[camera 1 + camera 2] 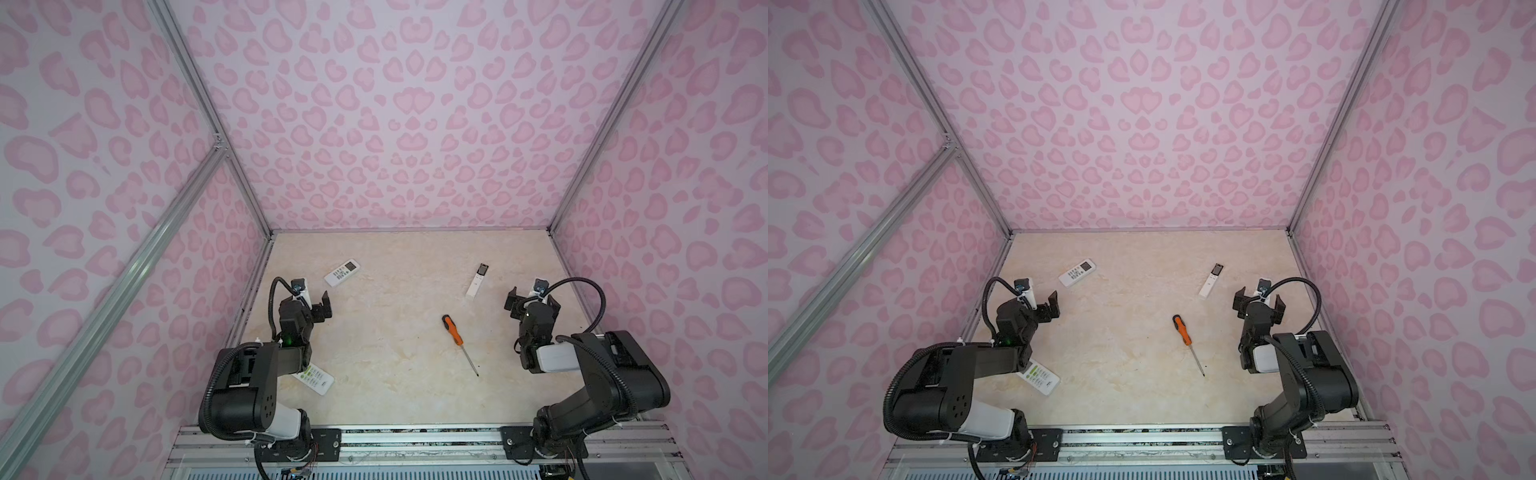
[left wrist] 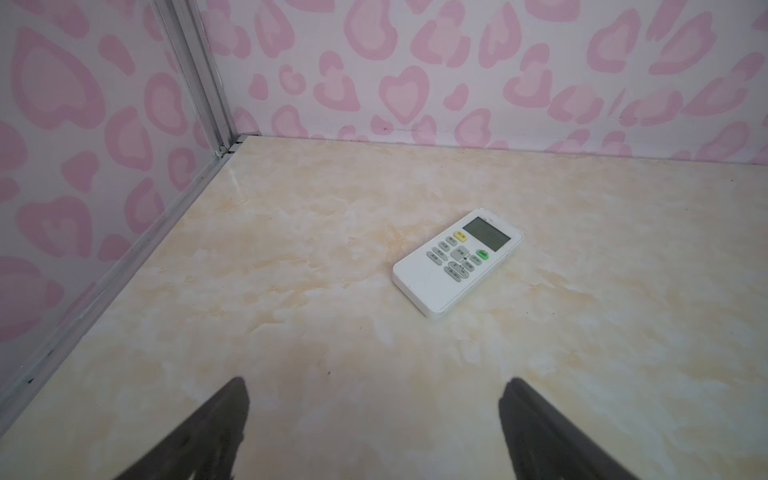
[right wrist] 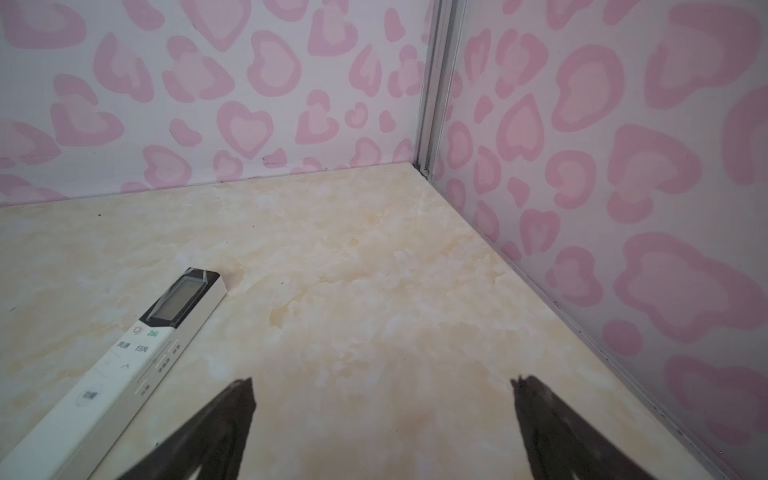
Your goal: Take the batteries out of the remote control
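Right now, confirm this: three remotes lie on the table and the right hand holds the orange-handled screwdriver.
No. The right hand is open and empty; the orange-handled screwdriver lies on the table, apart from both hands, as both top views show. The three remotes do lie there: a wide remote, a slim remote, and a green-buttoned remote partly under the left arm.
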Motion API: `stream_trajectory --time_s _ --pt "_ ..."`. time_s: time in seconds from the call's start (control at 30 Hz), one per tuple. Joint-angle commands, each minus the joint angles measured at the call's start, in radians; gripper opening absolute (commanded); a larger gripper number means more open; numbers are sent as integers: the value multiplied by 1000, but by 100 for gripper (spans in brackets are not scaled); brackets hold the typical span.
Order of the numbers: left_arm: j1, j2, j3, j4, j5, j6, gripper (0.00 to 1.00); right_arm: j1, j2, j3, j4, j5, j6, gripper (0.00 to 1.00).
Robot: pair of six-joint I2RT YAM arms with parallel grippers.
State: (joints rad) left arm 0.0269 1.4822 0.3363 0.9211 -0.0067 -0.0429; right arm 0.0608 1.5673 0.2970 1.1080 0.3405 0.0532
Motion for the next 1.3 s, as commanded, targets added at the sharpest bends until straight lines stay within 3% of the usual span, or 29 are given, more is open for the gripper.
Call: stream_trajectory --time_s 0.0,1.27 --pt "1 -8 0 47 -4 3 97 0 5 3 -2 9 4 99" --pt "3 -8 0 48 -4 2 97 17 9 7 -3 31 -11 99"
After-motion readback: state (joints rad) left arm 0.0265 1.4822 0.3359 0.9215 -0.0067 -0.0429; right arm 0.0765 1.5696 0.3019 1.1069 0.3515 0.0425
